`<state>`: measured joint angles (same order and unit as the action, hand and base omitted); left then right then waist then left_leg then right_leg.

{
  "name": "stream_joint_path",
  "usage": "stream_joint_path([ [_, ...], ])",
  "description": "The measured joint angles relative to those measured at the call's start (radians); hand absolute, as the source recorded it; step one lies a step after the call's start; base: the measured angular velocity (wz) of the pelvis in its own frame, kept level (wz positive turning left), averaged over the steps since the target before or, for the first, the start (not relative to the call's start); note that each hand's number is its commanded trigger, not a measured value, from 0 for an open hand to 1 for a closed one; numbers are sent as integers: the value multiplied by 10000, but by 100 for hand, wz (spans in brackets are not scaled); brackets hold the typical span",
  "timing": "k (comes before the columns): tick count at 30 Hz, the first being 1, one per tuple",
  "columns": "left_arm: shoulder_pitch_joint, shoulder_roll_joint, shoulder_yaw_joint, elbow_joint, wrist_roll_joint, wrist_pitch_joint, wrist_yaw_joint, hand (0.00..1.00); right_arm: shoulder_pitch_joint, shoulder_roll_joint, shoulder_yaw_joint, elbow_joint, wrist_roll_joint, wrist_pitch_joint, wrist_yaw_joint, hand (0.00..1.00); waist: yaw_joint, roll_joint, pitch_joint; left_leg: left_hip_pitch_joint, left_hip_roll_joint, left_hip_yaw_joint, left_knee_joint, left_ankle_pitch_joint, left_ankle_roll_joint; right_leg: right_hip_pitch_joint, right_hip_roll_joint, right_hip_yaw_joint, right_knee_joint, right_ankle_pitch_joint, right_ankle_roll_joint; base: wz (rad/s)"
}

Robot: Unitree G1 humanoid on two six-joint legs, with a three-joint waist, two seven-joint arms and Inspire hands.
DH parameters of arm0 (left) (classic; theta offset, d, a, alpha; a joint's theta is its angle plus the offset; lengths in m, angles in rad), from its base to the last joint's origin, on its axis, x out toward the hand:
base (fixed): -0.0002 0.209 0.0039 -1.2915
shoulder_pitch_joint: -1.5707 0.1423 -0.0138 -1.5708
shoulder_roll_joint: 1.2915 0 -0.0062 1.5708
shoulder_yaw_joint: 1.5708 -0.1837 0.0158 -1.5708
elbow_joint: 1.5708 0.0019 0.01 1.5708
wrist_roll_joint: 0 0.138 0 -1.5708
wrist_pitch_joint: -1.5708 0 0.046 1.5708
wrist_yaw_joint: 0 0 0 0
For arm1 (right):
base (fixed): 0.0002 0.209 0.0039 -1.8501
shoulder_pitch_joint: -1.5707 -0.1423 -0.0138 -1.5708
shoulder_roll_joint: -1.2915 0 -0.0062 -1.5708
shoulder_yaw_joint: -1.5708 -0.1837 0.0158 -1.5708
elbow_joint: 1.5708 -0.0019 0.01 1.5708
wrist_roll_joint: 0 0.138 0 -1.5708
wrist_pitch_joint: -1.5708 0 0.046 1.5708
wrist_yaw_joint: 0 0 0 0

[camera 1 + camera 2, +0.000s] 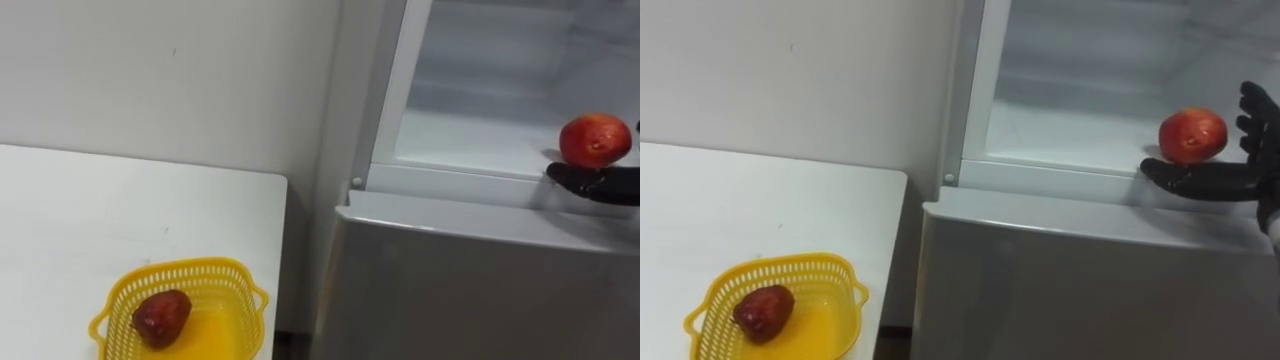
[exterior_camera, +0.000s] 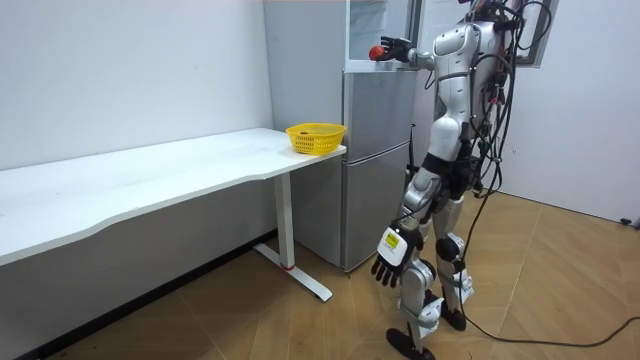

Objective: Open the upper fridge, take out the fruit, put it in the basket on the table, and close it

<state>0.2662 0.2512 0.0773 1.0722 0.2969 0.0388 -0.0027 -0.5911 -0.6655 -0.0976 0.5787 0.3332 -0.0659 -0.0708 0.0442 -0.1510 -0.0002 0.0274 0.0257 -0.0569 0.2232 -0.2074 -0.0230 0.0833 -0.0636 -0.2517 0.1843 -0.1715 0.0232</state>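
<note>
A red apple (image 1: 1192, 135) sits in my right hand (image 1: 1215, 180) at the front edge of the open upper fridge compartment (image 1: 1070, 140). The thumb is under the apple and the fingers curl up round its right side. In the room view I stand facing the fridge (image 2: 375, 170) with that arm raised to its top and the apple (image 2: 377, 52) at the opening. My left hand (image 2: 388, 258) hangs by my thigh with relaxed fingers and holds nothing.
A yellow plastic basket (image 1: 780, 262) stands on the white table (image 1: 740, 200) near its corner, left of the fridge. A dark red fruit (image 1: 764, 312) lies in it. The fridge's grey lower door (image 1: 1090, 290) is closed below the compartment.
</note>
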Motion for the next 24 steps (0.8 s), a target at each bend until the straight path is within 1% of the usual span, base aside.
stream_joint_path([
  [8, 54, 2, -1, -29, 5, 72, -40, 0, 0, -80, 0, 76, -124, 29, -5, 0, 114, 1, 0, -36, -2, -28, -5, 0, -1, 24, 2, -8, -1, 0, 0, 0],
  [11, 125, 6, 2, -220, 6, 141, -72, 0, 0, -99, 1, 74, -108, 29, -28, 0, 165, -6, -2, -58, -4, -40, -20, 0, -1, 22, 4, 3, -2, 0, 0, 0],
  [19, 207, 11, 3, -337, 6, 225, -91, 0, -5, -99, 4, 73, -14, 29, -46, 0, 205, -55, -19, -72, -10, -73, 6, 0, -1, 26, 4, -13, -2, 0, 1, 0],
  [24, 210, 10, 2, -349, 17, 270, -89, 0, -241, -99, 28, 153, 231, 102, -53, 0, 187, -96, 0, -133, -18, -115, -14, 0, -1, 12, 3, -36, -3, -1, 1, 1],
])
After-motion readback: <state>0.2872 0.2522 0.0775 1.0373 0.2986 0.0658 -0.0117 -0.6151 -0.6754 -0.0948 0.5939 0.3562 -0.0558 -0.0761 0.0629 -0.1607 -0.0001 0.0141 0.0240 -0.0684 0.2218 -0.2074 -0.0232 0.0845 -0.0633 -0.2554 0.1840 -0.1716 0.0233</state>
